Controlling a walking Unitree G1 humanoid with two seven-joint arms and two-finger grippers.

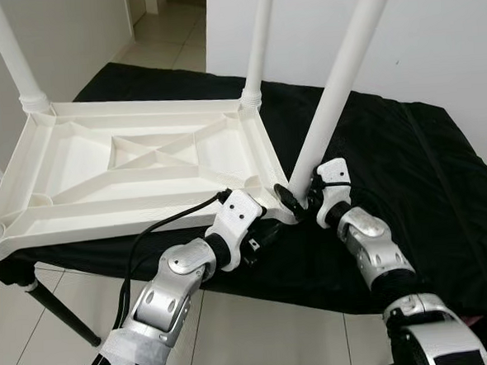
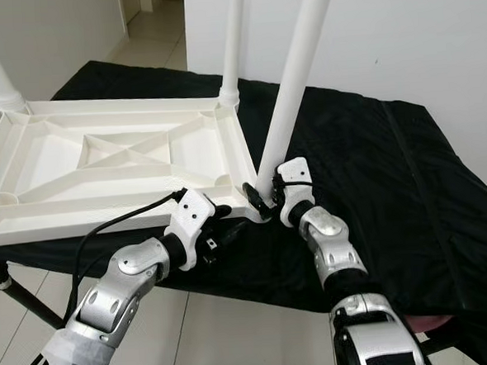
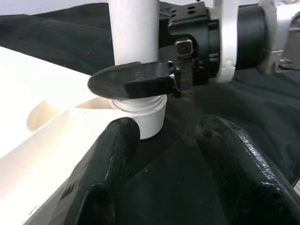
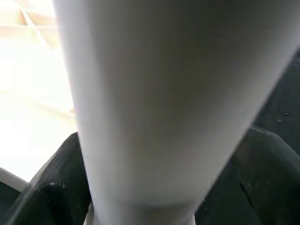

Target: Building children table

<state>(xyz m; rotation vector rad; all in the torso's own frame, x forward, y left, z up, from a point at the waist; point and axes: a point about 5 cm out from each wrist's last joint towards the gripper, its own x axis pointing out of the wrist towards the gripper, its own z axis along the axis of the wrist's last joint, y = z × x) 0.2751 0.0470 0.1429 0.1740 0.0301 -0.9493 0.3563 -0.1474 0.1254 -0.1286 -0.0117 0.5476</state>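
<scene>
A pale tiled floor (image 1: 236, 324) and plain white walls surround a work surface draped in matte black cloth (image 1: 425, 180). On the cloth lies the white plastic tabletop (image 1: 135, 160), upside down, its underside a shallow rectangular tray stiffened by raised ribs that cross in an X. A smooth round leg (image 1: 8, 48) stands at the far left corner, and a second leg (image 1: 260, 41) rises from a ringed socket at the far right corner. The left gripper (image 3: 164, 154) sits at the near right corner of the tabletop, its two glossy black fingers (image 3: 108, 159) spread apart just short of the collar. The right gripper (image 1: 298, 197) is clamped around the base of a third, tapering leg (image 1: 344, 69), which leans in that corner's socket.
</scene>
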